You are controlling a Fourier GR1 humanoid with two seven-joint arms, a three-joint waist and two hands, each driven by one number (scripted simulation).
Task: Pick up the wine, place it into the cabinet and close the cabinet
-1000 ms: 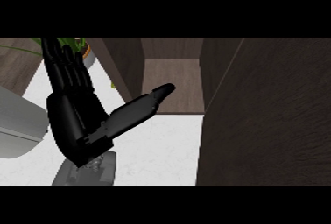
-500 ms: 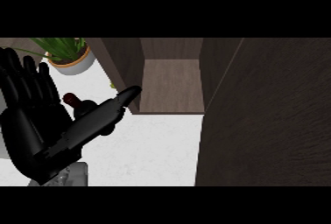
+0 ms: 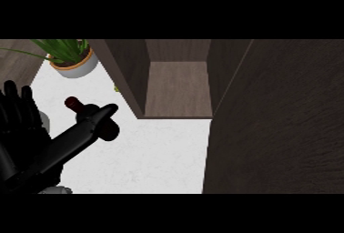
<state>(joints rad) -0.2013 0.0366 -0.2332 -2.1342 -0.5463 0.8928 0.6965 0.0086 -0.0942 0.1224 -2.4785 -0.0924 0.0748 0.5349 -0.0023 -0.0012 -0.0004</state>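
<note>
Your left robot hand (image 3: 30,141) was spread wide beside the wine (image 3: 91,119); you needed fingers curled round its body before lifting toward the open cabinet (image 3: 178,88).

Only 1 hand showing, the left hand (image 3: 30,141), down at the lower-left edge: fingers straight and spread upward, thumb stuck out up-right.
</note>
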